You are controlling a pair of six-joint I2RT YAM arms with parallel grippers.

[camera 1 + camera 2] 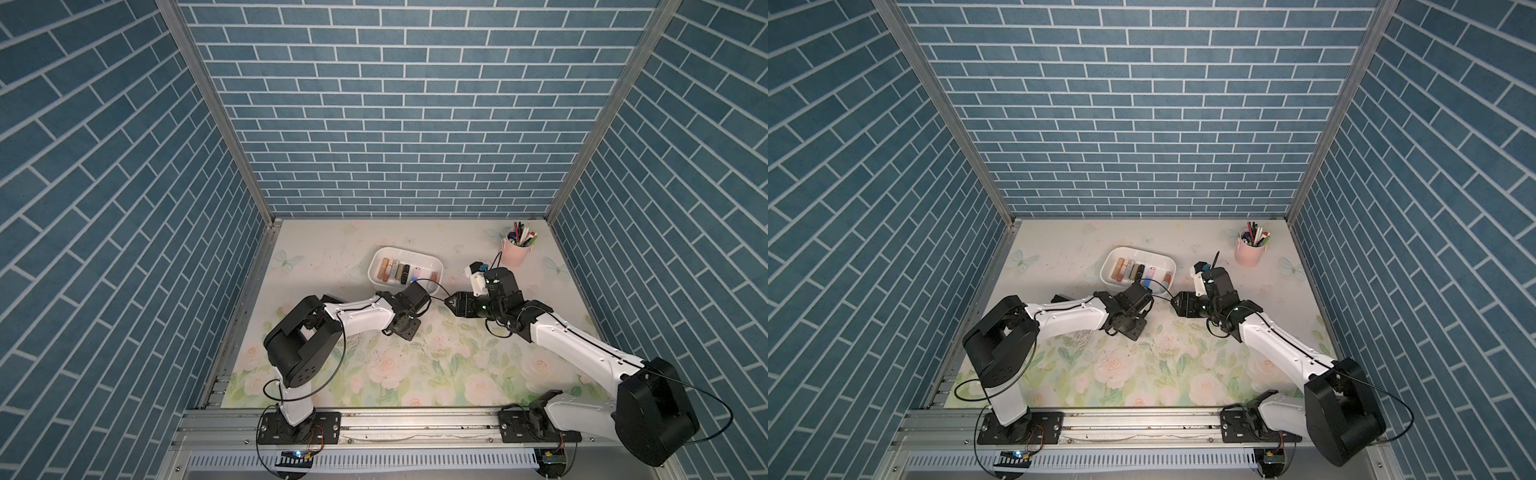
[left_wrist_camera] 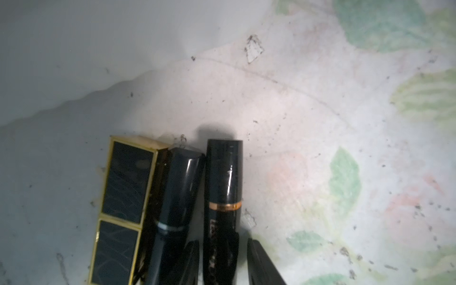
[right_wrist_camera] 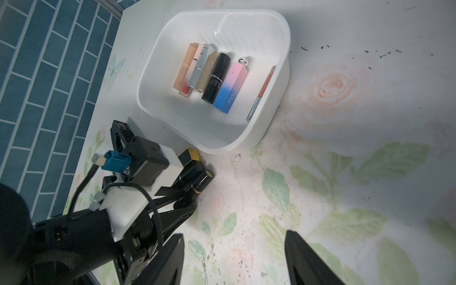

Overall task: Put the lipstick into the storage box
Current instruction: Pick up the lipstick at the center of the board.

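The pick-up step is judged to be in hand. The black lipstick (image 2: 223, 177) with the copper band is lying on the worktop (image 2: 308, 148) just outside the storage box (image 3: 222, 144), close beside a dark round tube (image 2: 180, 187) and a gold-edged one (image 2: 125, 187). The left pincer (image 2: 222, 243) is set narrowly astride it; whether it is truly clamped cannot be told. The right pincer (image 3: 234, 235) is held wide apart and empty, near the box. Next, a firm grip, a clean lift clear of the neighbours and a short carry over the box wall are called for, with space kept from the several tubes (image 3: 219, 76) laid inside.
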